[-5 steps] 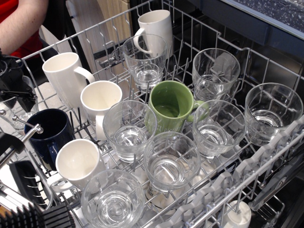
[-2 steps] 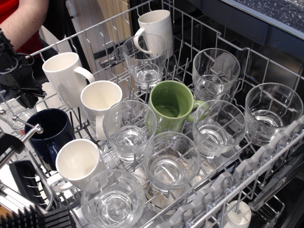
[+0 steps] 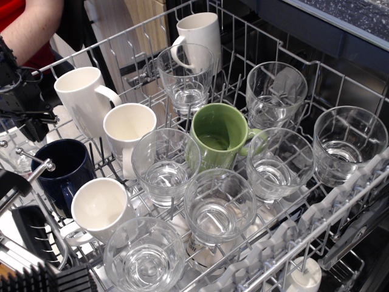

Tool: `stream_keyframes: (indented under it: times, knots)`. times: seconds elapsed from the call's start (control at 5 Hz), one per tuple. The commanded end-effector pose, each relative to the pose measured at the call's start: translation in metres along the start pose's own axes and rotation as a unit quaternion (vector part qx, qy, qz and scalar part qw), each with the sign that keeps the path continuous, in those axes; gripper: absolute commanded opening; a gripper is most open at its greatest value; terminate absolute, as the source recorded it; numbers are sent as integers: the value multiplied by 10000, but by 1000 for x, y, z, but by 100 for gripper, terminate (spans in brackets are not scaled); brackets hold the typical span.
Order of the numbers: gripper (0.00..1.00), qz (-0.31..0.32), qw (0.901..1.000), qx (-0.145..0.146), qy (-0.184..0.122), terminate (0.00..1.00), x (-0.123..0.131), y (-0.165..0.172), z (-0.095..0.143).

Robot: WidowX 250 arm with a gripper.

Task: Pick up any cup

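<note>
I have the wire dishwasher rack (image 3: 340, 201) filling most of the view, pulled out and loaded with drinkware standing mouth-up. Eight clear glass tumblers (image 3: 165, 165) sit among the tines, spread from the near left corner to the far right, and my gripper is right at one of them. A green mug (image 3: 219, 135) stands in the middle, touching or nearly touching the tumblers on either side. White mugs (image 3: 85, 100) line the left and back, with a dark navy mug (image 3: 65, 170) just beside the left rim.

My gripper (image 3: 27, 112) hangs at the far left edge, low beside the navy mug and right at a partly hidden tumbler. It is mostly cut off by the frame, so I cannot tell how wide its fingers stand.

I judge this as the grasp step, the gripper being right at the tumbler at the far left. Next I need to make sure of my grip on that tumbler and lift it, clear of the neighbouring mugs and tines.
</note>
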State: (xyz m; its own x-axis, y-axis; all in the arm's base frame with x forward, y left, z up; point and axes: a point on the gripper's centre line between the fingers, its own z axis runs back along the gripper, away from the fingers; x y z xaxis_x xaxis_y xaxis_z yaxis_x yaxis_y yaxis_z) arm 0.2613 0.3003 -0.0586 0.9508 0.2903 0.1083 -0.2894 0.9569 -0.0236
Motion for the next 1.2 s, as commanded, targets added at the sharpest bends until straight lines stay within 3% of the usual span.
stream_keyframes:
  times: [0.0, 0.4, 0.6, 0.8, 1.0]
  knots:
    - [0, 253, 9949, 628, -750, 0, 39, 4, 100]
    - [0, 627, 9904, 1134, -476, 0, 56, -7, 151]
    - [0, 698, 9895, 1227, -323, 0, 64, -8, 179]
    - [0, 526, 9896, 1304, -308, 0, 71, -10, 190]
    - [0, 482, 9912, 1195, -313, 100, 66, -9, 197]
